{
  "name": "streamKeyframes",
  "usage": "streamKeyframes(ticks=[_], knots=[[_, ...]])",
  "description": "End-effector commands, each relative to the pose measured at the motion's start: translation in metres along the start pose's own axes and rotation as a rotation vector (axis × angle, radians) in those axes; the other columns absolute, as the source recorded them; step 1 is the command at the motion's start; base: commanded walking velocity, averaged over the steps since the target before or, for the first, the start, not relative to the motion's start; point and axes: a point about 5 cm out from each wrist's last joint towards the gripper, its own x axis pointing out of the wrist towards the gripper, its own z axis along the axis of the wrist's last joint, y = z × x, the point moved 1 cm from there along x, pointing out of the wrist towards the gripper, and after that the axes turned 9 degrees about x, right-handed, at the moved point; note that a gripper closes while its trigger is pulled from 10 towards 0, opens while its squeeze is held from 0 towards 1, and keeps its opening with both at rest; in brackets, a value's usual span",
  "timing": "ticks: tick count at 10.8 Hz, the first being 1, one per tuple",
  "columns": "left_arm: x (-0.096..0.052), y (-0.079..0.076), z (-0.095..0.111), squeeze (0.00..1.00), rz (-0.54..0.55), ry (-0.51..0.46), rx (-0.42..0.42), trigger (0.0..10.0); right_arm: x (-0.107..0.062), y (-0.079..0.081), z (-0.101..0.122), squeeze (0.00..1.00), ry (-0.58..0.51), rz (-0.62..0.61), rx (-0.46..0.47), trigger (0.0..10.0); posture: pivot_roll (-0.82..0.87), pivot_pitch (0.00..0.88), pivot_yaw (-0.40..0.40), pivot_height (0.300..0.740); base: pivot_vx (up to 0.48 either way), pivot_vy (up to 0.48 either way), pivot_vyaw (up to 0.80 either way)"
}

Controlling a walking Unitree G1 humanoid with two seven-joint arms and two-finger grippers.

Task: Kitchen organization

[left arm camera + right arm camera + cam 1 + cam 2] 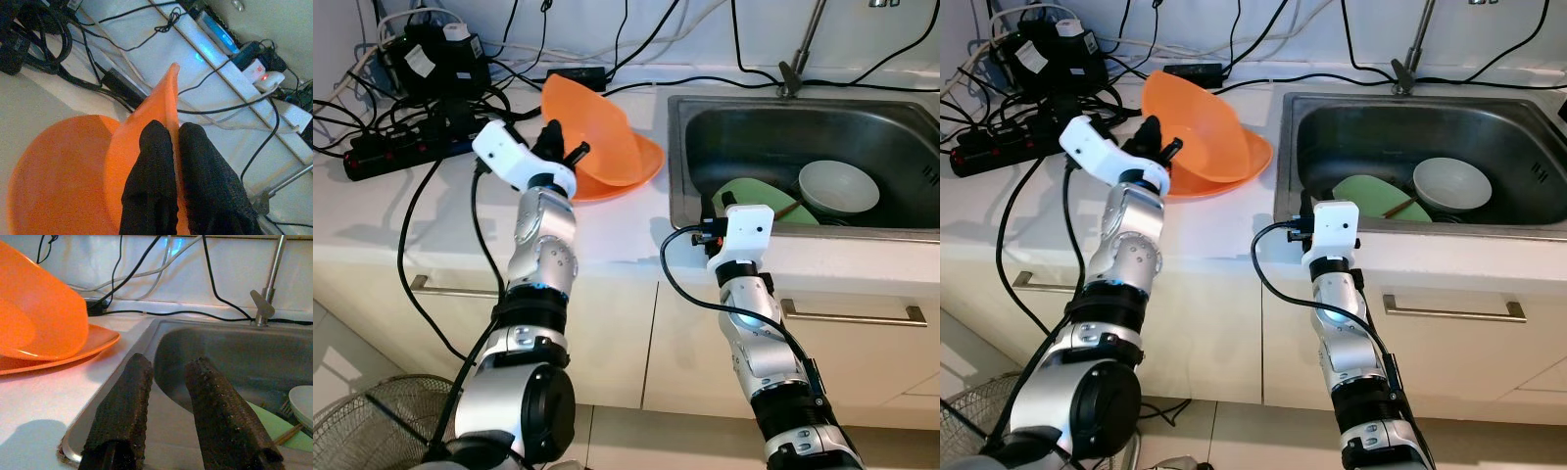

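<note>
Two orange dishes sit on the white table [431, 211] at nine o'clock from the sink [690, 117]: the left pincer [172, 147] is clamped on the rim of the tilted orange bowl [592, 132], which leans over an orange plate [641, 171]. Right pincer [168, 382], fingers apart, hovers at the sink's near edge, with a white bowl [838, 186] and green plate [754, 196] in the basin.
</note>
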Motion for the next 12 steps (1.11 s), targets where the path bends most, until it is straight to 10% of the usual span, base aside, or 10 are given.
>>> streamKeyframes(ticks=[1,3,6,7,8,9,10,12], knots=[[-0.004,-0.010,0.001,0.00,-0.044,-0.033,-0.035,10.0,0.003,0.002,0.001,0.00,0.001,0.008,-0.006,10.0,0.05,0.000,0.042,0.740,0.000,0.000,0.00],[-0.008,-0.017,-0.004,0.00,-0.092,-0.013,0.015,0.0,0.003,0.004,0.001,0.00,0.001,0.010,-0.002,10.0,0.05,0.000,0.046,0.740,0.000,0.000,0.00],[-0.012,-0.017,-0.009,0.00,-0.090,0.011,0.035,0.0,0.003,0.004,0.000,0.00,0.003,0.009,-0.003,10.0,0.06,0.000,0.046,0.740,0.000,0.000,0.00],[-0.012,-0.014,-0.015,0.00,-0.077,0.052,0.064,6.3,0.003,0.005,0.000,0.00,0.004,0.010,-0.001,10.0,0.06,0.000,0.047,0.740,0.000,0.000,0.00],[-0.013,-0.011,-0.022,0.00,-0.060,0.106,0.105,10.0,0.003,0.006,0.000,0.00,0.004,0.012,0.001,10.0,0.06,0.000,0.048,0.740,0.000,0.000,0.00],[-0.014,-0.008,-0.029,0.00,-0.050,0.145,0.145,10.0,0.003,0.006,0.000,0.00,0.005,0.010,0.002,10.0,0.06,0.000,0.049,0.740,0.000,0.000,0.00],[-0.015,-0.005,-0.033,1.00,-0.030,0.173,0.160,10.0,0.003,0.006,0.000,0.00,0.005,0.009,0.002,10.0,0.06,0.000,0.050,0.740,0.000,0.000,0.00],[-0.017,-0.002,-0.036,1.00,0.001,0.211,0.175,10.0,0.003,0.005,0.000,0.00,0.005,0.006,0.000,10.0,0.06,0.000,0.050,0.740,0.000,0.000,0.00]])
